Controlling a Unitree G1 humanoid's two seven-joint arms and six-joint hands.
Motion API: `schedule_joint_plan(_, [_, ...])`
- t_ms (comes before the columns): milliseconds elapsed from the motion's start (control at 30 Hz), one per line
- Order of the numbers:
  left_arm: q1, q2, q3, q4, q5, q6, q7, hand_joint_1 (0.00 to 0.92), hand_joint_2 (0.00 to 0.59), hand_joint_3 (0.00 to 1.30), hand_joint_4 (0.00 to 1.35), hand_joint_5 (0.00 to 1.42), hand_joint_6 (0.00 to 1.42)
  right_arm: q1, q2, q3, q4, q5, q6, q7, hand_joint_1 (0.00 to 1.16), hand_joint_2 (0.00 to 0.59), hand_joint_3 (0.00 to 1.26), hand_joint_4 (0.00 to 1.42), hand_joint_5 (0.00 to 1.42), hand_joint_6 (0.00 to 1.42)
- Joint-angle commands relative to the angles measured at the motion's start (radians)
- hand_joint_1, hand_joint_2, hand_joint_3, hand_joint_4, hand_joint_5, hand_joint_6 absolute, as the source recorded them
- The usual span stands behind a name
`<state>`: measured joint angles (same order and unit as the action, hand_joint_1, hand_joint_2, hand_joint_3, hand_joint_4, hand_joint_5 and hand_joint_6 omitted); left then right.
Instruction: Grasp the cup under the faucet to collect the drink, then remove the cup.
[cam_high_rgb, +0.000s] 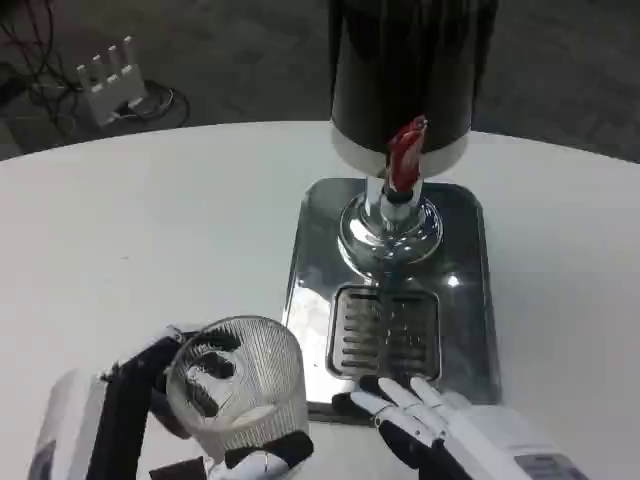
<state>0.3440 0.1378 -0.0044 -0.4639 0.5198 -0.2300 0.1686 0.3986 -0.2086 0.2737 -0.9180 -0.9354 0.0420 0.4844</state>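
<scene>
Nearest to us, our left hand (150, 410) wraps the ribbed glass cup (237, 385), with fingers (265, 455) curled around its wall from both sides, so we hold it. The cup stands upright at the near left of the bench (150, 230), just beside the front left corner of the steel tray (470, 300), and looks empty. Our right hand (450, 430) lies at the tray's near edge, its fingers stretched forward and slightly apart toward the drain grille (385, 330), holding nothing.

The faucet (405, 155) with its red lever hangs from the dark dispenser (400, 70), above the tray's far half, well apart from the cup. We judge the cup must go rightward and away from us, onto the tray beneath the spout.

What could go wrong: the cup's base may catch the tray's raised rim and tip. Smooth glass may slip in our fingers. If we stop short of the spout, the drink would fall on the grille. Our right hand may block the path.
</scene>
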Motion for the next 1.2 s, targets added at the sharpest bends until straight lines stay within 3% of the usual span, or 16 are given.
schedule_joint_plan(33, [0.013,0.001,0.005,-0.030,-0.011,-0.032,0.006,0.723,0.003,0.82,0.90,0.92,0.89,0.007,-0.001,0.000,-0.021,-0.006,-0.005,0.006,0.61,0.440,0.15,0.04,0.00,0.00])
schedule_joint_plan(500, [0.031,0.000,0.003,-0.036,-0.013,-0.043,0.009,0.723,0.003,0.82,0.90,0.92,0.89,0.028,0.004,0.017,-0.033,-0.023,-0.005,0.010,0.60,0.442,0.15,0.04,0.00,0.00])
schedule_joint_plan(767, [-0.006,0.031,0.070,0.054,-0.079,-0.139,0.026,0.706,0.000,0.83,0.90,0.92,0.90,0.037,0.013,0.028,-0.032,-0.040,0.000,0.012,0.60,0.442,0.15,0.04,0.00,0.00])
schedule_joint_plan(1000, [-0.134,0.056,0.131,0.215,-0.092,-0.196,0.066,0.675,0.000,0.83,0.91,0.94,0.93,0.029,0.020,0.015,-0.036,-0.030,0.007,0.016,0.60,0.442,0.15,0.04,0.00,0.00])
schedule_joint_plan(1100, [-0.200,0.057,0.132,0.277,-0.065,-0.199,0.096,0.663,0.000,0.83,0.92,0.95,0.93,0.029,0.025,0.010,-0.037,-0.025,0.012,0.026,0.60,0.442,0.15,0.04,0.00,0.00])
schedule_joint_plan(1200, [-0.329,0.060,0.106,0.377,-0.036,-0.144,0.098,0.643,0.000,0.83,0.92,0.97,0.94,0.031,0.022,-0.001,-0.045,-0.018,0.009,0.026,0.60,0.442,0.15,0.04,0.00,0.00])
